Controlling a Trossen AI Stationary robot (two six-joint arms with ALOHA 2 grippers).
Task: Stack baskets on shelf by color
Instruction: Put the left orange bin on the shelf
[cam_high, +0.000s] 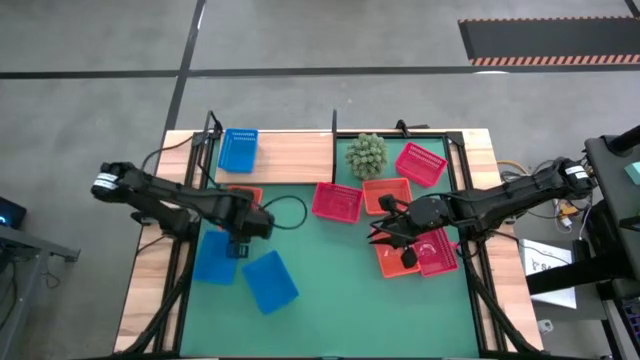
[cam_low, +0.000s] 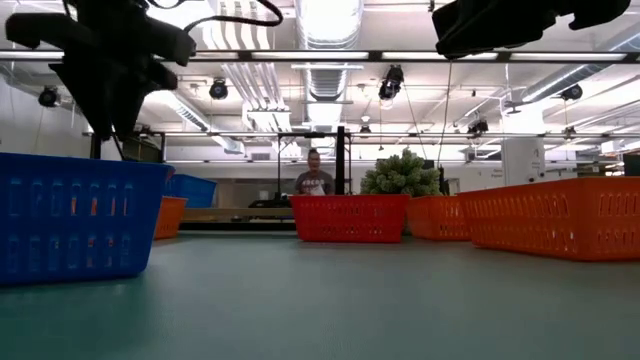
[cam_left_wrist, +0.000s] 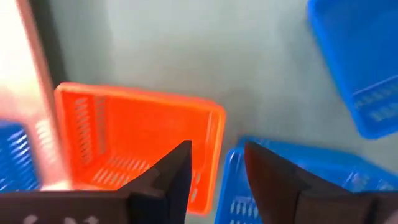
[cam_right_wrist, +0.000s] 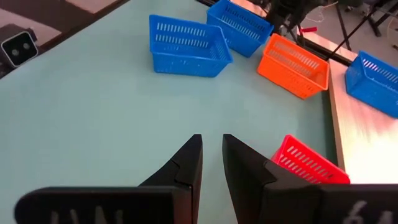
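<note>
Two dark robot arms over a green-matted surface with scattered perforated plastic baskets.
The left hand is held open above an orange basket beside a blue basket. The right hand is held empty, fingers narrowly parted. One blue basket is seen on the light wooden shelf.

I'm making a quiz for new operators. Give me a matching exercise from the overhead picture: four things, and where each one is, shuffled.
Things:
1. blue basket
2. spiky green plant
3. left gripper
4. right gripper

Places:
A. above the orange and red baskets on the mat's right side
B. on the wooden shelf
C. at the shelf's right end, beside a red basket
D. over the blue basket on the mat's left side

Pairs: 1-B, 2-C, 3-D, 4-A
</note>
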